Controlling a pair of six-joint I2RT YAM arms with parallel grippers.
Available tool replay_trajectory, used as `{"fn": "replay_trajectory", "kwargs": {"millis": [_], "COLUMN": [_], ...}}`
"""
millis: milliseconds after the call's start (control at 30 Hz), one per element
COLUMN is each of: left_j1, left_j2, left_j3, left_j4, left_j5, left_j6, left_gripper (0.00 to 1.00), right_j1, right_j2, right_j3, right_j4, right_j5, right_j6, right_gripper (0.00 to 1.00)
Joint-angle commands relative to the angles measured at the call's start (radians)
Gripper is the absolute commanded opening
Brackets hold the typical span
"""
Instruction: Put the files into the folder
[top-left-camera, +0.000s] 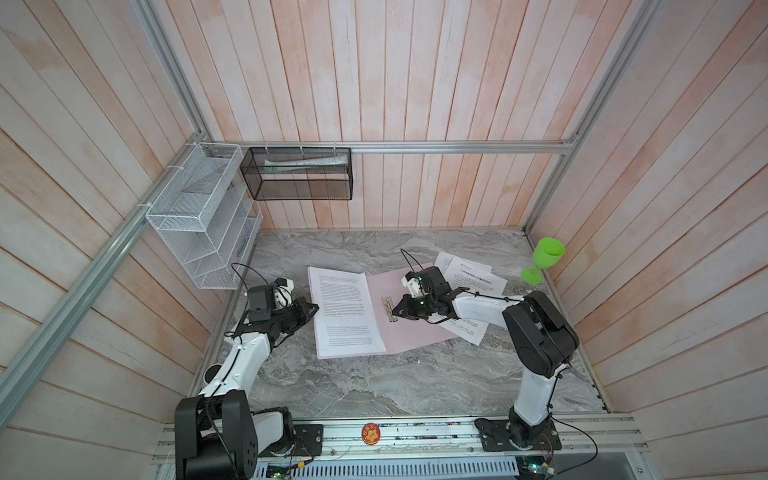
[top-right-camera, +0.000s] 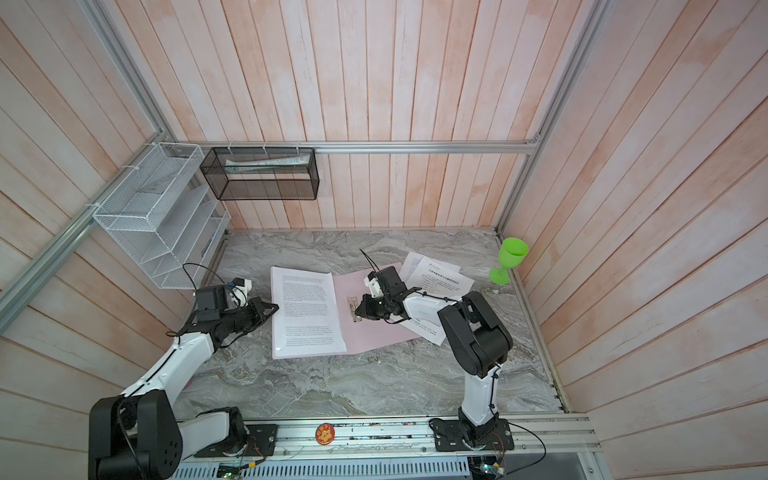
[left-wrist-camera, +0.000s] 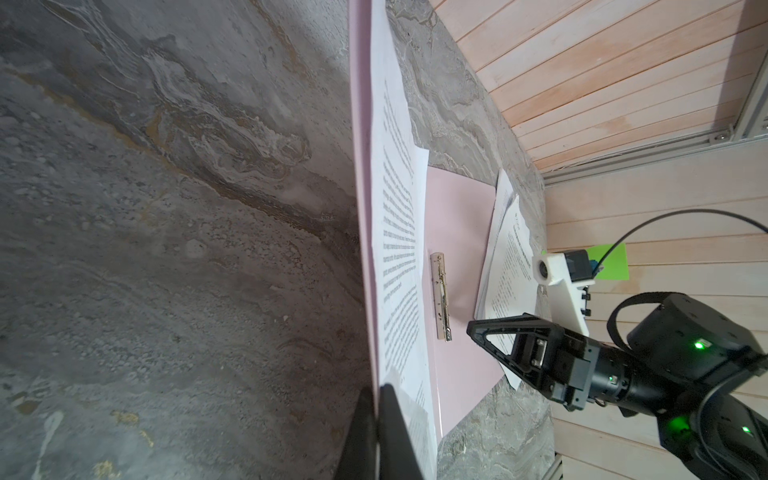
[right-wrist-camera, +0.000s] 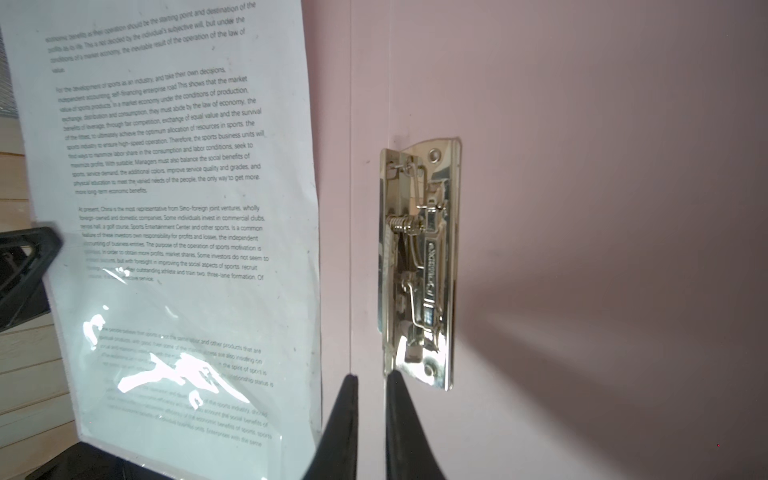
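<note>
- The folder (top-left-camera: 399, 338) lies open between the two arms, its left half held up off the table, pink inside facing up, with its metal clip (top-left-camera: 387, 307) just right of the fold
- One printed sheet (top-left-camera: 345, 316) already covers the left half of the folder. The loose sheets (top-left-camera: 473, 278) lie in a fanned pile at the folder's far right edge, partly under the right arm, so most of the job looks undone
- The left gripper (top-left-camera: 315, 309) is clenched on the folder's outer left edge, with the sheet's edge caught in the same pinch. In the left wrist view, pink board and white paper run straight in between its fingers (left-wrist-camera: 395, 436)
- My reading is that it holds this half so the folder cannot slide or flip shut while the other arm works
- The right gripper (right-wrist-camera: 371, 376) points at the end of the clip nearer the robot. Its fingers (right-wrist-camera: 405, 415) stand almost together, with a thin slit of pink showing between them
- One tip meets the corner of the clip's plate and the other sits over bare folder just beside it. Whether they nip any part of the clip I cannot tell
- The likely reason for that pose is that the clip's lever must be lifted before the pile can slide under it
</note>
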Motion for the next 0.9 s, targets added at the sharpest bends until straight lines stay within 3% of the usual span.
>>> {"fn": "replay_trajectory", "kwargs": {"millis": [0, 700, 867], "left_j1": [0.001, 0.001, 0.001], "left_j2": [0.004, 0.000, 0.001], "left_j3": [0.008, 0.003, 0.002], "left_j4": [-0.017, -0.015, -0.013], "left_j5": [-0.009, -0.005, -0.003], "left_j6": [0.027, 0.024, 0.026], "left_gripper": [0.00, 0.00, 0.00], "right_j1": [0.005, 0.029, 0.028], "right_j2": [0.029, 0.096, 0.103], "right_j3": [0.036, 0.051, 0.051], "right_j4": [-0.053, -0.032, -0.043], "right_j5": [0.029, -0.016, -0.007], "right_j6": [-0.036, -0.032, -0.034], "right_gripper": [0.13, 0.13, 0.06]}}
